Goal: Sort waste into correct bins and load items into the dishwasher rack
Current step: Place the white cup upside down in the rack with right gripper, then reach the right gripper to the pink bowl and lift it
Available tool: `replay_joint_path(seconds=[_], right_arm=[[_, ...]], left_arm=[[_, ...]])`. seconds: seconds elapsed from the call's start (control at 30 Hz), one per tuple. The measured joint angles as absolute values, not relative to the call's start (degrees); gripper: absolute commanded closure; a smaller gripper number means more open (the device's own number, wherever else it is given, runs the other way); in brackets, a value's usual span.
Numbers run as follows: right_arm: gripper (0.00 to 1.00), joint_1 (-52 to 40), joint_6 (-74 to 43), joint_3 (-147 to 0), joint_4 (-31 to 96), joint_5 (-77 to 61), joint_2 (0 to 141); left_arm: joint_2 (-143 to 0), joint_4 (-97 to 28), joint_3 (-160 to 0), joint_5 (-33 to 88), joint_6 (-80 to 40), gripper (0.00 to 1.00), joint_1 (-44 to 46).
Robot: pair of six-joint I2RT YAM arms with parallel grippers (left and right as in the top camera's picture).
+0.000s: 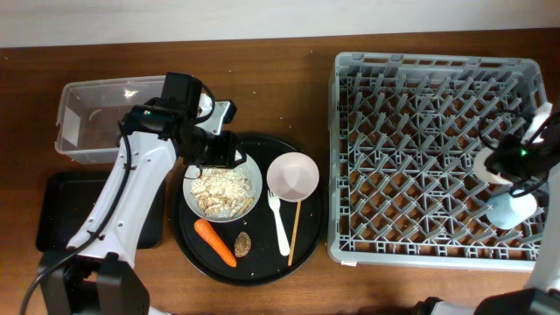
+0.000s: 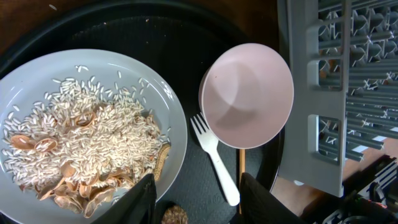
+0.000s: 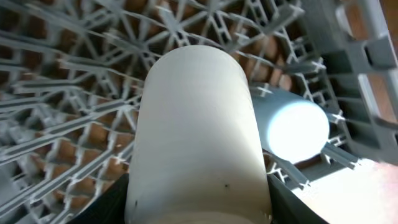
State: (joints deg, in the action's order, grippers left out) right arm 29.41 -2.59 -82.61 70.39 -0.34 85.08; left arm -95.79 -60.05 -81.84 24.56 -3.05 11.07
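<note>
Supporting bench [image 1: 262, 70]: brown wood. Bare room runs along the back edge and behind the round tray, between tub and rack.
Dishwasher rack [image 1: 437, 61]: grey peg-lattice crate filling the right half. Its left wall stands just beside the round tray's right rim, with a narrow strip of bench between.
Round black tray [image 1: 262, 267]: centre front. It carries the dish, bowl, fork, chopstick, carrot and pit.
Left arm [image 1: 131, 192]: white, slanting from the front left across the rectangular tray's right side to the dish's rear rim, hiding part of that rim.
Clear tub [image 1: 87, 122]: rear left, near the bench's left edge; its contents cannot be made out.
Black rectangular tray [image 1: 66, 210]: front left, just before the tub.
White dish [image 2: 28, 81]: left part of the round tray, heaped with pale food scraps [image 1: 221, 191].
Pink bowl [image 1: 293, 177]: upright, just right of the dish.
White cup [image 3: 199, 137]: clamped between the right fingers [image 3: 109, 208], over the rack's right side.
Light blue cup [image 3: 295, 130]: among the pegs by the rack's right wall, just beside the white cup.
Left fingers [image 2: 142, 202]: parted and gripping nothing, over the dish's rim.
Carrot [image 1: 214, 242]: orange, in front of the dish.
Fork [image 1: 279, 223]: white, tines toward the bowl.
Chopstick [image 1: 295, 229]: alongside the fork, its far end under the bowl.
Pit [image 1: 242, 244]: brown, between carrot and fork.
</note>
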Motion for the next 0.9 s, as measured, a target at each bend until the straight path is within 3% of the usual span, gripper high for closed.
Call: replay_joint_path(seconds=[0.27, 0.3, 0.33, 0.4, 0.9], right_arm=[[0.7, 29.8, -3.0, -82.6, 72.1, 1.2, 92.9], [0.6, 29.8, -3.0, -82.6, 72.3, 1.3, 93.8], [0.36, 29.8, -3.0, -82.6, 73.1, 1.3, 95.5], [0.28, 29.8, -3.4, -82.6, 73.3, 1.2, 96.1], [0.24, 29.7, -1.4, -87.6, 78.8, -10.2, 91.7]], left_arm=[[-95.8, -60.1, -81.8, 24.6, -3.0, 0.57, 11.1], [-95.8, -60.1, -81.8, 24.6, -3.0, 0.57, 11.1], [-95.8, -60.1, -81.8, 24.6, -3.0, 0.53, 11.1], [-95.8, -60.1, -81.8, 24.6, -3.0, 0.46, 11.1], [-95.8, -61.5, -81.8, 24.4, -3.0, 0.43, 11.1]])
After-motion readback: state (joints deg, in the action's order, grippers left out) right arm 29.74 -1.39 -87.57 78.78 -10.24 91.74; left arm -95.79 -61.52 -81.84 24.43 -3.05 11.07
